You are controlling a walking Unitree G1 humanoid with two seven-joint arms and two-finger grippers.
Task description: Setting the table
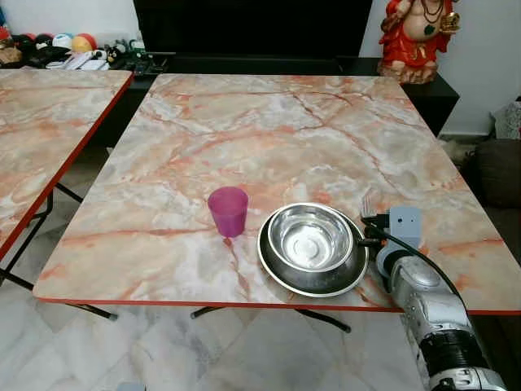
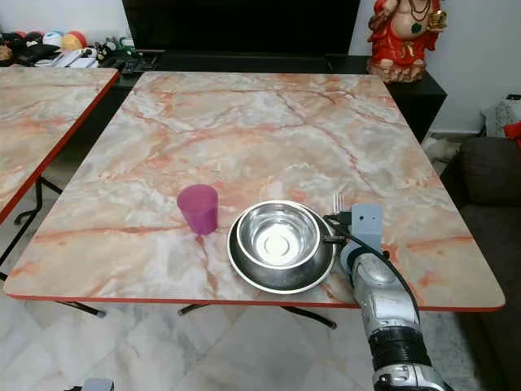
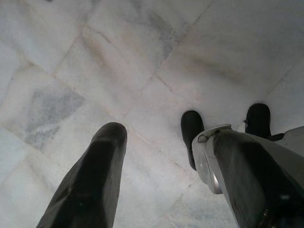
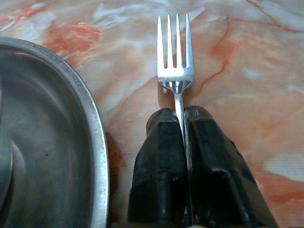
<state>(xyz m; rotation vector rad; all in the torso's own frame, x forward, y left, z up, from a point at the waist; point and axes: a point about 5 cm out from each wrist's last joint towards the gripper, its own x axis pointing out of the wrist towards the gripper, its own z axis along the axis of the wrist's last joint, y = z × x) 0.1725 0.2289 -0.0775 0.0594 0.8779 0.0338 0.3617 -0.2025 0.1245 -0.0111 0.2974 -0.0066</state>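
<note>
Bench (image 1: 269, 130): peach-and-white marble pattern with orange veins, red edging. Cup (image 1: 228, 211): translucent magenta. Bowl (image 1: 310, 237) and plate (image 1: 281, 269): polished silver steel. Fork (image 4: 175, 61): silver. Right gripper (image 4: 183, 124): black. Floor (image 3: 142, 71): pale grey-veined marble tile.

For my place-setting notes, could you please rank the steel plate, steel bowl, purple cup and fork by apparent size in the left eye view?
1. Steel plate, widest.
2. Steel bowl, sitting inside it.
3. Purple cup.
4. Fork, partly hidden by the right gripper that is shut on it, so unsure.
</note>
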